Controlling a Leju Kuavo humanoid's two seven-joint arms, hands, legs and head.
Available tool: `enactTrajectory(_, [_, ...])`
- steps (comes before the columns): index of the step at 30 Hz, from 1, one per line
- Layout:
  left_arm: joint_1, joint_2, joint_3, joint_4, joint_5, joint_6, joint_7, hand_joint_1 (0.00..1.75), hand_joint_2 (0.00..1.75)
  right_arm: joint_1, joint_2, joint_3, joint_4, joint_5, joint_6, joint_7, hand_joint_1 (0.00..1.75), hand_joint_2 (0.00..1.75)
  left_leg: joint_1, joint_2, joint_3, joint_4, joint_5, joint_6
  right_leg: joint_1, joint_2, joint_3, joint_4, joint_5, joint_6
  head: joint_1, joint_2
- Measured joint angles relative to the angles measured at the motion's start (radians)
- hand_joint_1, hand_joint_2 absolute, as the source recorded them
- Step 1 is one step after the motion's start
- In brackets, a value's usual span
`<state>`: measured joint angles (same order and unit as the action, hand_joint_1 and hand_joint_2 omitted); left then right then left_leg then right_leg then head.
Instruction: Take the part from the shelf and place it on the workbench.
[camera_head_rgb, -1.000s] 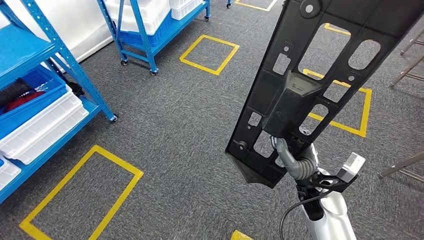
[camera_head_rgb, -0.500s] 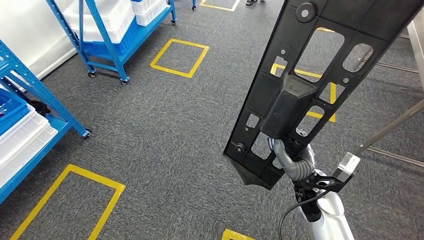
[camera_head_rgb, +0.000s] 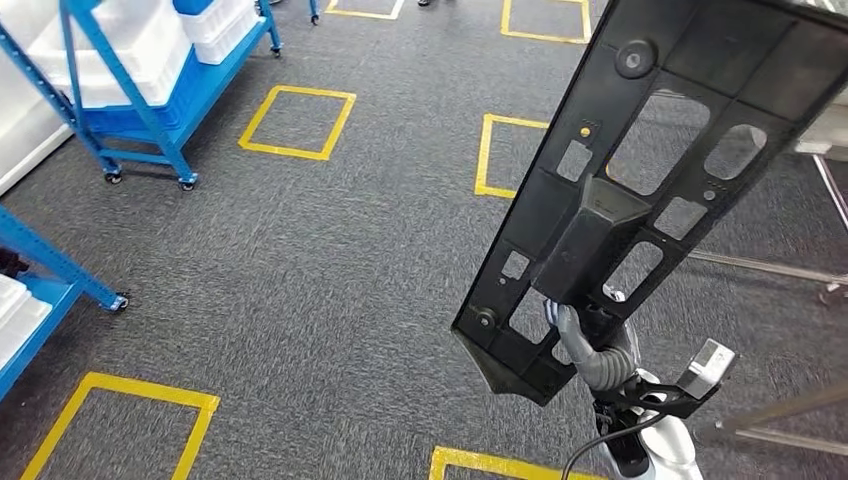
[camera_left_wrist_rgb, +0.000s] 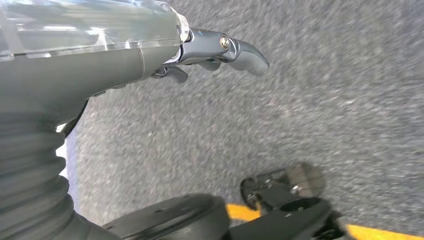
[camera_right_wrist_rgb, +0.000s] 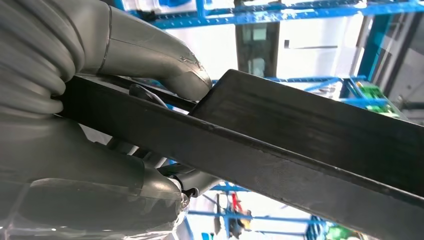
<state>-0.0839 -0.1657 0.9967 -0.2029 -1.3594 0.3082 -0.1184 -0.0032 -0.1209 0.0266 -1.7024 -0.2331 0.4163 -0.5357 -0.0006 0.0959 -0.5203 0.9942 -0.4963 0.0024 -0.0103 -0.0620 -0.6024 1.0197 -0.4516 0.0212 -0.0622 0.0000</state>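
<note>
The part (camera_head_rgb: 640, 170) is a long black plastic panel with several cut-outs and a raised block at its middle. It stands tilted, rising from low centre-right to the upper right corner of the head view. My right hand (camera_head_rgb: 585, 335) grips it near its lower end, held up over the carpet. Up close in the right wrist view, the part (camera_right_wrist_rgb: 300, 145) is a dark bar crossing the picture, with my right hand (camera_right_wrist_rgb: 135, 115) holding it between thumb and fingers. My left hand (camera_left_wrist_rgb: 220, 50) hangs over the grey carpet, its fingers slightly curled and holding nothing.
A blue wheeled shelf rack (camera_head_rgb: 130, 90) with white and blue bins stands at upper left. Another blue shelf's foot (camera_head_rgb: 60, 275) is at the left edge. Yellow tape squares (camera_head_rgb: 295, 122) mark the grey carpet. Metal legs (camera_head_rgb: 770, 270) of a table or stand cross at right.
The whole view has swung: the blue racks and yellow squares have slid left and partly out of the picture. The part stays in my right hand at the same tilt.
</note>
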Motion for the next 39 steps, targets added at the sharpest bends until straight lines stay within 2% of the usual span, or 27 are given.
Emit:
enactTrajectory(2, [-0.002,0.003,0.000,0.000,0.001,0.005,-0.013,0.00,1.75,0.004,0.000,-0.004,-0.006,0.000,0.001,-0.002,1.75,1.75,0.000,0.014,0.005,-0.001,-0.005,-0.011,0.003,0.020,-0.001,0.000,0.002,-0.014,0.000,0.000])
enactTrajectory(4, [-0.006,0.006,-0.001,0.000,0.001,0.006,-0.018,0.00,1.75,0.005,0.000,-0.006,-0.012,0.000,0.003,-0.003,1.75,1.75,0.004,-0.012,0.001,0.021,-0.026,-0.022,0.000,0.040,0.001,-0.007,0.006,-0.027,0.000,0.000])
enactTrajectory(6, [-0.005,0.008,0.000,0.000,0.002,0.006,-0.014,0.00,1.75,0.003,0.002,-0.006,-0.016,0.001,0.006,-0.004,1.75,1.75,0.008,-0.064,-0.042,0.122,-0.086,-0.026,-0.002,0.060,0.003,-0.011,0.009,-0.038,0.000,0.000])
enactTrajectory(8, [-0.006,0.010,0.000,0.000,0.004,0.006,-0.006,0.00,1.75,0.001,0.005,-0.006,-0.016,0.003,0.009,-0.004,1.75,1.75,0.009,-0.083,-0.106,0.258,-0.142,-0.027,0.001,0.083,0.003,-0.010,0.008,-0.042,0.000,0.000])
enactTrajectory(9, [-0.008,0.011,0.000,0.000,0.005,0.006,0.000,0.00,1.75,0.001,0.007,-0.006,-0.016,0.005,0.010,-0.004,1.75,1.75,0.009,-0.085,-0.124,0.293,-0.146,-0.026,0.003,0.096,0.003,-0.009,0.008,-0.043,0.000,0.000])
enactTrajectory(10, [-0.009,0.011,0.000,0.000,0.005,0.006,0.005,0.00,1.75,0.001,0.009,-0.006,-0.016,0.007,0.012,-0.004,1.75,1.75,0.009,-0.087,-0.124,0.287,-0.128,-0.024,0.005,0.109,0.004,-0.008,0.008,-0.043,0.000,0.000])
enactTrajectory(11, [-0.010,0.012,0.000,0.000,0.005,0.006,0.010,0.00,1.75,0.001,0.011,-0.006,-0.016,0.010,0.013,-0.004,1.75,1.75,0.009,-0.091,-0.107,0.243,-0.093,-0.021,0.005,0.123,0.004,-0.006,0.008,-0.043,0.000,0.000])
enactTrajectory(13, [-0.007,0.014,0.000,0.000,0.006,0.006,0.018,0.00,1.75,-0.001,0.014,-0.006,-0.016,0.011,0.014,-0.005,1.75,1.75,0.009,-0.124,-0.052,0.111,-0.021,-0.012,0.006,0.150,0.003,-0.001,0.007,-0.040,0.000,0.000])
enactTrajectory(15, [-0.004,0.016,0.000,0.000,0.007,0.006,0.027,0.00,1.75,-0.004,0.017,-0.006,-0.016,0.012,0.014,-0.006,1.75,1.75,0.009,-0.154,-0.021,0.030,0.002,-0.006,0.004,0.174,-0.006,0.003,0.010,-0.030,0.000,0.000])
enactTrajectory(16, [-0.003,0.017,0.000,0.000,0.007,0.006,0.033,0.00,1.75,-0.005,0.017,-0.006,-0.016,0.013,0.014,-0.007,1.75,1.75,0.007,-0.156,-0.017,0.019,-0.002,-0.003,0.003,0.184,-0.010,0.003,0.013,-0.023,0.000,0.000])
enactTrajectory(17, [-0.003,0.018,0.000,0.000,0.007,0.006,0.039,0.00,1.75,-0.004,0.018,-0.006,-0.016,0.014,0.014,-0.008,1.75,1.75,0.006,-0.148,-0.014,0.012,-0.001,0.001,0.001,0.195,-0.013,0.000,0.017,-0.016,0.000,0.000])
enactTrajectory(18, [-0.003,0.018,0.000,0.000,0.006,0.006,0.044,0.00,1.75,-0.001,0.019,-0.007,-0.016,0.015,0.014,-0.009,1.75,1.75,0.007,-0.138,-0.010,0.006,0.004,0.007,0.000,0.193,-0.015,0.001,0.016,-0.010,0.000,0.000])
enactTrajectory(19, [-0.003,0.017,0.000,0.000,0.005,0.006,0.048,0.00,1.75,0.002,0.020,-0.008,-0.017,0.018,0.014,-0.011,1.75,1.75,0.008,-0.127,-0.007,-0.002,0.009,0.014,0.001,0.175,-0.020,0.011,0.008,-0.005,0.000,0.000])
enactTrajectory(20, [-0.003,0.016,0.000,0.000,0.004,0.006,0.051,0.00,1.75,0.004,0.021,-0.009,-0.018,0.022,0.013,-0.013,1.75,1.75,0.009,-0.116,-0.004,-0.010,0.014,0.021,0.003,0.148,-0.034,0.040,-0.011,-0.001,0.000,0.000])
enactTrajectory(22, [0.001,0.015,0.000,0.000,0.002,0.007,0.053,0.00,1.75,0.009,0.026,-0.012,-0.022,0.031,0.012,-0.015,1.75,1.75,0.006,-0.092,-0.002,-0.017,0.017,0.028,0.002,0.091,-0.087,0.151,-0.071,0.006,0.000,0.000])
enactTrajectory(23, [0.004,0.015,0.000,0.000,0.003,0.007,0.054,0.00,1.75,0.013,0.029,-0.014,-0.024,0.036,0.013,-0.015,1.75,1.75,0.005,-0.078,-0.002,-0.016,0.016,0.030,-0.001,0.079,-0.117,0.213,-0.097,0.010,0.000,0.000])
enactTrajectory(24, [0.007,0.015,0.000,0.000,0.003,0.008,0.053,0.00,1.75,0.019,0.031,-0.015,-0.025,0.040,0.013,-0.015,1.75,1.75,0.004,-0.065,-0.002,-0.016,0.014,0.029,-0.004,0.073,-0.136,0.253,-0.107,0.013,0.000,0.000])
enactTrajectory(25, [0.008,0.014,0.000,0.000,0.003,0.009,0.051,0.00,1.75,0.025,0.033,-0.017,-0.027,0.043,0.014,-0.015,1.75,1.75,0.003,-0.052,-0.002,-0.015,0.012,0.028,-0.008,0.069,-0.138,0.259,-0.100,0.016,0.000,0.000])
enactTrajectory(26, [0.008,0.014,0.000,0.000,0.003,0.011,0.048,0.00,1.75,0.030,0.034,-0.019,-0.030,0.046,0.014,-0.014,1.75,1.75,0.003,-0.040,-0.001,-0.014,0.010,0.026,-0.010,0.062,-0.120,0.226,-0.076,0.019,0.000,0.000])
enactTrajectory(28, [0.007,0.013,0.000,0.000,0.005,0.014,0.041,0.00,1.75,0.034,0.035,-0.022,-0.037,0.051,0.015,-0.014,1.75,1.75,0.002,-0.019,0.004,-0.010,0.001,0.018,-0.010,0.024,-0.047,0.095,-0.019,0.019,0.000,0.000])
enactTrajectory(30, [0.006,0.012,0.000,0.000,0.007,0.019,0.038,0.00,1.75,0.035,0.038,-0.024,-0.046,0.056,0.015,-0.014,1.75,1.75,-0.003,-0.001,0.010,-0.004,-0.009,0.006,-0.003,-0.004,-0.003,0.011,0.002,0.008,0.000,0.000])
enactTrajectory(31, [0.005,0.012,0.000,0.000,0.007,0.021,0.038,0.00,1.75,0.036,0.039,-0.026,-0.048,0.057,0.015,-0.014,1.75,1.75,-0.005,0.008,0.012,-0.003,-0.012,0.001,0.001,-0.005,0.000,0.002,-0.001,0.001,0.000,0.000])
enactTrajectory(33, [0.002,0.010,0.000,0.000,0.008,0.023,0.039,0.00,1.75,0.038,0.040,-0.033,-0.051,0.059,0.015,-0.014,1.75,1.75,-0.004,0.020,0.016,-0.001,-0.018,-0.009,0.001,0.019,-0.002,0.000,0.001,-0.012,0.000,0.000])
enactTrajectory(35, [-0.002,0.008,0.001,0.000,0.009,0.022,0.043,0.00,1.75,0.035,0.042,-0.039,-0.055,0.060,0.015,-0.014,1.75,1.75,0.002,-0.016,0.002,0.038,-0.048,-0.018,-0.003,0.040,0.000,-0.005,0.004,-0.024,0.000,0.000])
enactTrajectory(37, [-0.004,0.006,0.001,0.000,0.011,0.021,0.047,0.00,1.75,0.029,0.046,-0.041,-0.058,0.062,0.015,-0.014,1.75,1.75,0.006,-0.068,-0.051,0.157,-0.110,-0.023,-0.004,0.061,0.001,-0.007,0.006,-0.033,0.000,0.000])
enactTrajectory(38, [-0.006,0.004,0.002,0.000,0.012,0.019,0.050,0.00,1.75,0.027,0.048,-0.042,-0.058,0.064,0.015,-0.013,1.75,1.75,0.007,-0.079,-0.086,0.231,-0.141,-0.024,-0.002,0.073,0.001,-0.007,0.006,-0.036,0.000,0.000])
enactTrajectory(39, [-0.010,0.004,0.002,0.000,0.013,0.018,0.053,0.00,1.75,0.026,0.049,-0.042,-0.058,0.066,0.015,-0.012,1.75,1.75,0.007,-0.082,-0.113,0.285,-0.156,-0.024,-0.001,0.085,0.001,-0.006,0.006,-0.036,0.000,0.000])
